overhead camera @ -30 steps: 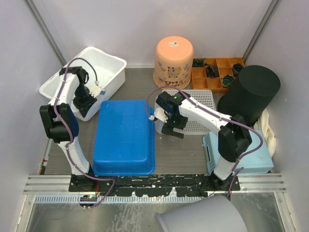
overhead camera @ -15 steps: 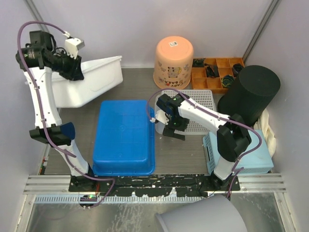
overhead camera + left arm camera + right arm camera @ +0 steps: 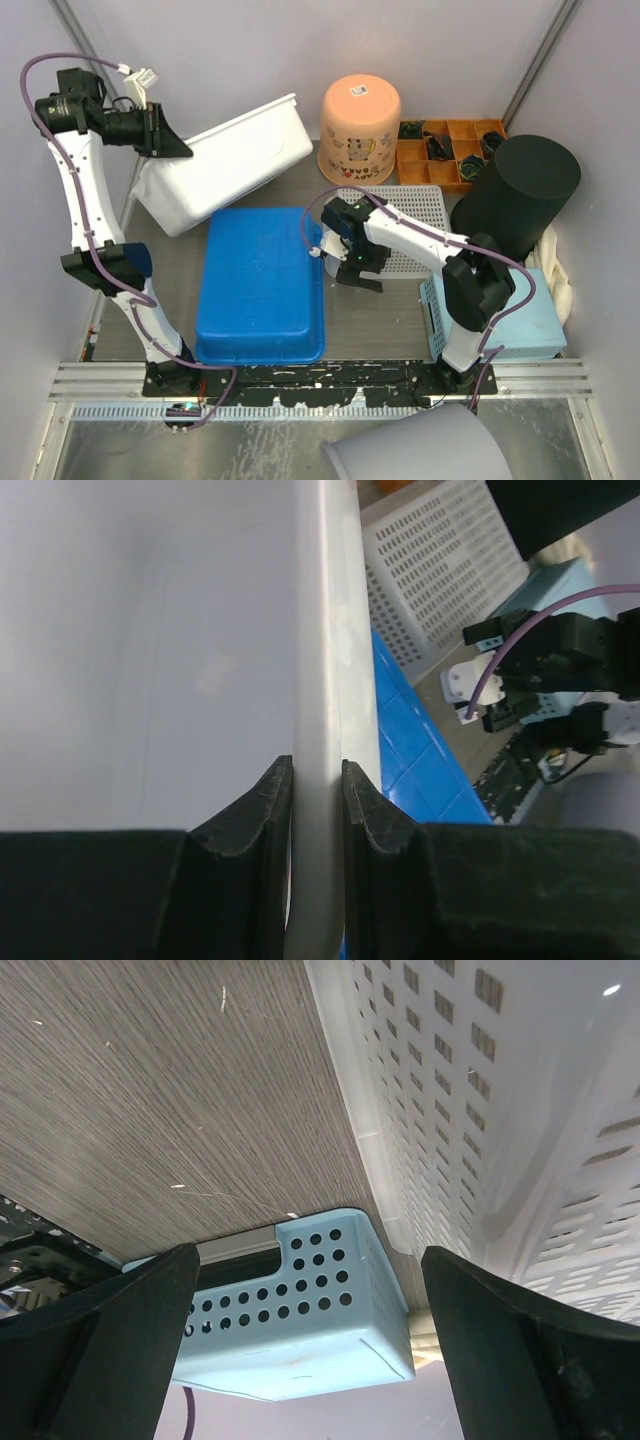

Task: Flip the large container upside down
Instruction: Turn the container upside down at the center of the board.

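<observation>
The large white container (image 3: 235, 160) is held off the table at the back left, tilted on its side with its opening facing away from the camera. My left gripper (image 3: 163, 140) is shut on the container's left rim. In the left wrist view, both fingers (image 3: 268, 800) clamp the white rim (image 3: 320, 630) between them. My right gripper (image 3: 356, 270) is open and empty, low over the table between the blue tub and the white perforated basket. In the right wrist view its wide-apart jaws (image 3: 310, 1260) hold nothing.
A blue tub (image 3: 260, 285) lies bottom-up in the table's middle, just below the lifted container. A white perforated basket (image 3: 408, 228), orange bucket (image 3: 360, 115), orange compartment tray (image 3: 450, 150), black cylinder (image 3: 520, 195) and light blue basket (image 3: 500, 320) fill the right side.
My left arm has lifted the white container from the table's left side, raised it high and tipped it onto its side, swinging it rightward. My right gripper has barely moved.
</observation>
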Action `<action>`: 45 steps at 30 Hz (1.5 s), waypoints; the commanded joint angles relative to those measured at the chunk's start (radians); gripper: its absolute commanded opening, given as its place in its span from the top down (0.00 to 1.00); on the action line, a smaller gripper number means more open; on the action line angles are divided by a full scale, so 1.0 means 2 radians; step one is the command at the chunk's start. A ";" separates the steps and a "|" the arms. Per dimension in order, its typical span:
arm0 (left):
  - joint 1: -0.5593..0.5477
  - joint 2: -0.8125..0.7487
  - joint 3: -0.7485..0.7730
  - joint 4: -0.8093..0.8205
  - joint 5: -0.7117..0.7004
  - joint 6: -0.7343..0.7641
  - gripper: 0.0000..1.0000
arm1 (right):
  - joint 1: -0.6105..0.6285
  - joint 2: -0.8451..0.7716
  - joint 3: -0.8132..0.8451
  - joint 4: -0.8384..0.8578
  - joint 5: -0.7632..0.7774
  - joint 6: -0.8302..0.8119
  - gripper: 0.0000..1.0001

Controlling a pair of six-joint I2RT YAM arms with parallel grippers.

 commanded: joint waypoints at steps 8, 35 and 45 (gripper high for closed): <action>0.131 0.048 -0.148 0.094 0.232 -0.252 1.00 | 0.011 0.013 0.011 -0.011 0.014 0.005 0.00; 0.452 0.265 -0.228 0.117 0.094 -0.259 1.00 | 0.058 0.083 0.051 -0.033 -0.001 0.001 0.00; 0.510 0.337 -0.229 0.137 -0.003 -0.220 1.00 | 0.069 0.090 0.049 -0.033 -0.001 0.000 0.00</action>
